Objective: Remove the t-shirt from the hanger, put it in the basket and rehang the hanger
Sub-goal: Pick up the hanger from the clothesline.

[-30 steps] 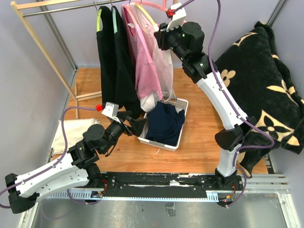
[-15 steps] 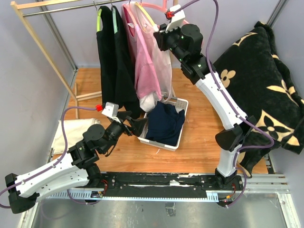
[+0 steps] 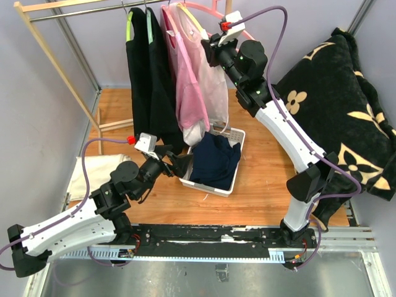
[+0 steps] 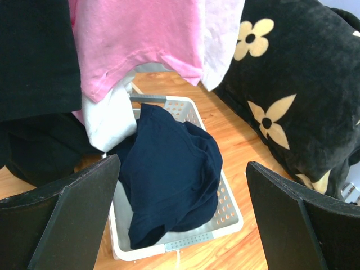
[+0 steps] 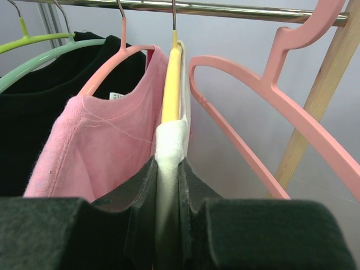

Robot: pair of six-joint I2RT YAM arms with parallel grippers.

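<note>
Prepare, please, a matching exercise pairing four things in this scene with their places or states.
1. white t-shirt
2. navy garment
3. empty pink hanger
4. left claw

A. wide open
B. lying in the white basket
C. hooked on the rail beside the yellow hanger
D. pinched in the right claw

Pairs: 1-D, 2-B, 3-C, 4-A

White basket (image 3: 205,189) on wooden table (image 3: 267,180)

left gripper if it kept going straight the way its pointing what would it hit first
Most likely the navy garment heaped in the white basket, which sits centred ahead of the open left gripper. The basket's near rim might come first; depth is unclear.
</note>
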